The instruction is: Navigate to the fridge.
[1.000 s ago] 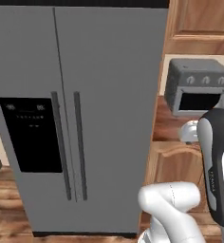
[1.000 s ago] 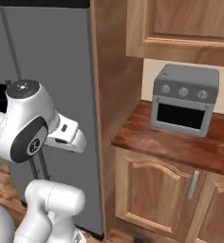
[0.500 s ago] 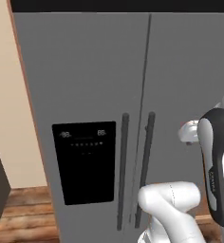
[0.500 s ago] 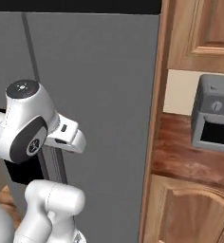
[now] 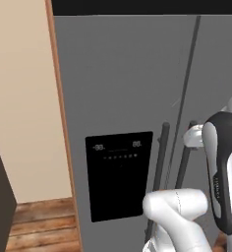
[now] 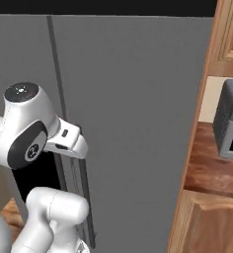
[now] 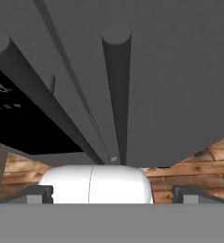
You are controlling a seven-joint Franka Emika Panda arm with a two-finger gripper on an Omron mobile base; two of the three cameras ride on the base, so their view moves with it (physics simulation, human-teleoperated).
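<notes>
Left base view: fridge [image 5: 123, 93] stands close ahead, black dispenser panel [image 5: 119, 181] on its left door, bar handles [image 5: 160, 162] at centre; beige wall [image 5: 24, 98] to its left.

Right base view: toaster oven [image 6: 231, 127] on a wooden counter [image 6: 212, 168], right of the fridge.

Hand view: fingertips [image 7: 38, 194] set wide apart, holding nothing; handles rise straight beyond them, wooden floor [image 7: 199, 161] below.

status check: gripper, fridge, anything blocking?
Gripper open, holding nothing. Fridge dead ahead, bar handles and dispenser panel close in front. Toaster oven off right on counter, nothing in the way.
</notes>
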